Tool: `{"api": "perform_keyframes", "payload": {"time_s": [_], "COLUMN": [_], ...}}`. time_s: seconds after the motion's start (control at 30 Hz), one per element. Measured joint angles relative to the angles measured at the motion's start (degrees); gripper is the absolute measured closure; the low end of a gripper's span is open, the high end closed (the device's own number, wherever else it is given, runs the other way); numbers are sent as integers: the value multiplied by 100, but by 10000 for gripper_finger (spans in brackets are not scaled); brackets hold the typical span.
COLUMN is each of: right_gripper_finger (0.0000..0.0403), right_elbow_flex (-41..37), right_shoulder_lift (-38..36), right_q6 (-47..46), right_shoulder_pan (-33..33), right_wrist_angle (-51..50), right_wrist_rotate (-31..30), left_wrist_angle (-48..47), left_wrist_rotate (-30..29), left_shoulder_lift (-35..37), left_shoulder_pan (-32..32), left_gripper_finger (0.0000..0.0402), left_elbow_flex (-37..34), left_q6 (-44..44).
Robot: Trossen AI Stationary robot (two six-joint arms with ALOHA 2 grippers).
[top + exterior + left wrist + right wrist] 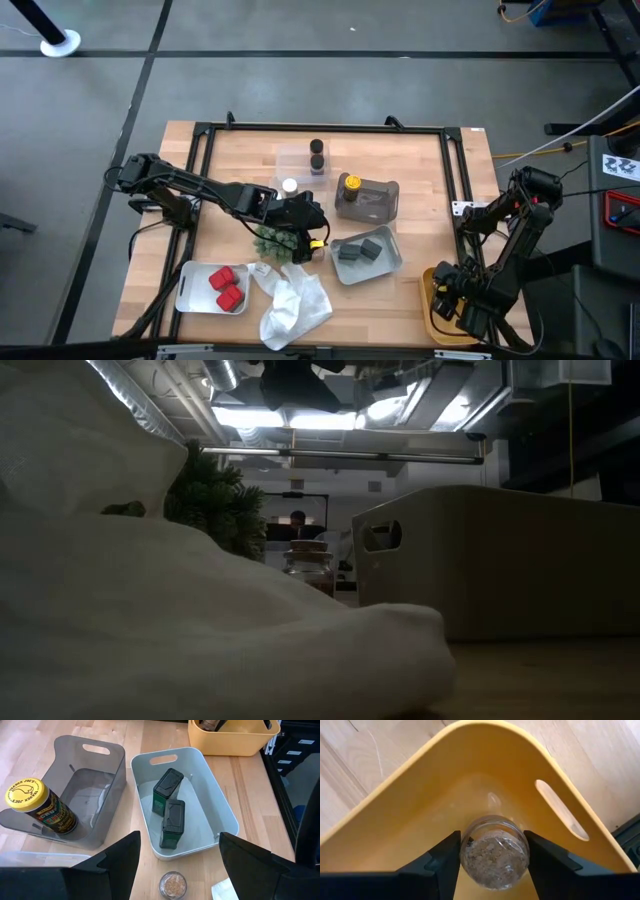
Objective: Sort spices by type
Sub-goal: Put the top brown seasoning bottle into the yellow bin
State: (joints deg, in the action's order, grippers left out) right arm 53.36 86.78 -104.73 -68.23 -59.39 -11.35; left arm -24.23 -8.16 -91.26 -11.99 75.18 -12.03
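Wooden worktop (420, 170) holds several trays. Left tool (177, 865) hangs spread wide high over the table near a small clear jar (172, 884), beside the pale tray (220, 805) with two dark tins (169, 810). Right tool (492, 857) sits inside the yellow tray (420, 785), its fingers (442, 862) around a glass jar (494, 852) of tan spice.

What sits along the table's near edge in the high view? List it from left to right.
White tray holding red packets → crumpled white plastic bag → grey tray holding two dark grey blocks → yellow tray, where the right claw is.
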Motion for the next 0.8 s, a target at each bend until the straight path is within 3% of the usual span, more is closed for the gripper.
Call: {"api": "perform_keyframes", "payload": {"time_s": [0.8], "right_gripper_finger": [195], "right_elbow_flex": [2], "right_shoulder_lift": [0], "right_q6": [7], "right_shoulder_pan": [0], "right_wrist_angle": [-5], "right_wrist_rotate": [69], "left_wrist_angle": [-2], "left_wrist_rotate": [0], "left_shoulder_lift": [0], "left_shoulder_pan": [2], "left_gripper_finger": [149], "left_elbow_flex": [0], "left_q6": [2]}}
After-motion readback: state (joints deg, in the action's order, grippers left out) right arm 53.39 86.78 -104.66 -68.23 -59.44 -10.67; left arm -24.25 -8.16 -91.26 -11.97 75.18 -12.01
